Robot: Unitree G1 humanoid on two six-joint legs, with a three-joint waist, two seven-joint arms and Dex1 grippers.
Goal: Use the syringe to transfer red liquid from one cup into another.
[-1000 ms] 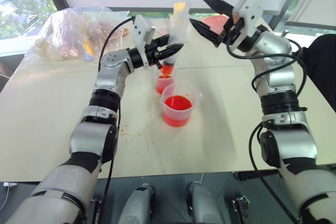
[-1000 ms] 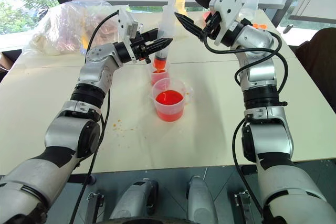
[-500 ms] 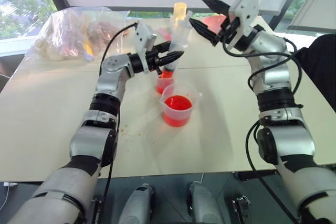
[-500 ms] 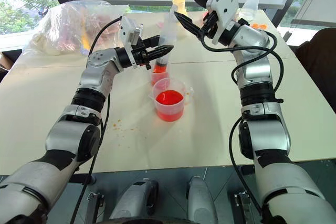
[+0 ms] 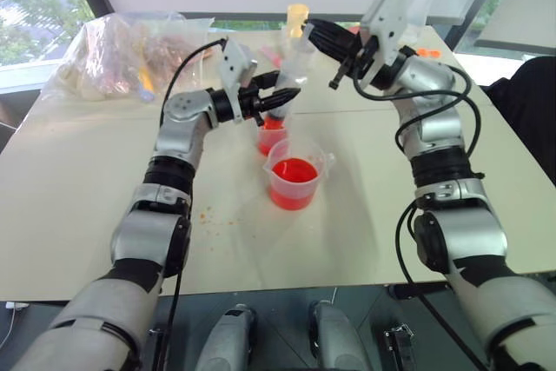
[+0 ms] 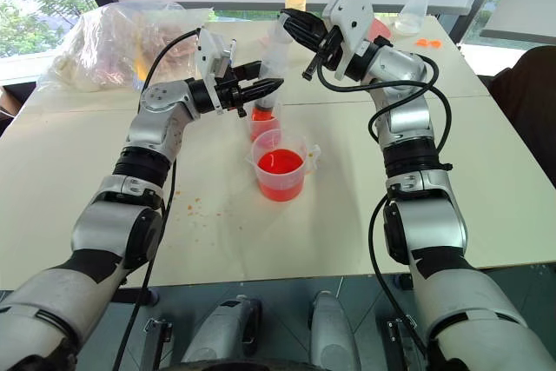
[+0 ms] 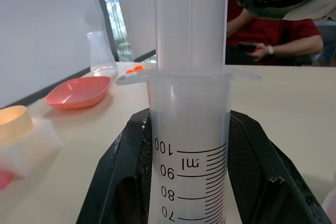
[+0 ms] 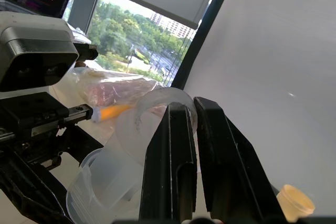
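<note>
While the left end effector grips the syringe barrel upright over the tumbler, tip in red liquid, the right end effector is closed on the plunger top. Pull straight along the barrel, slowly; keep the tip submerged. Beaker stands just beside.

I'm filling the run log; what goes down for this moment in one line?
left claw: shut on syringe | right claw: shut on plunger top | tip: in small cup | beaker: red liquid, untouched
</note>
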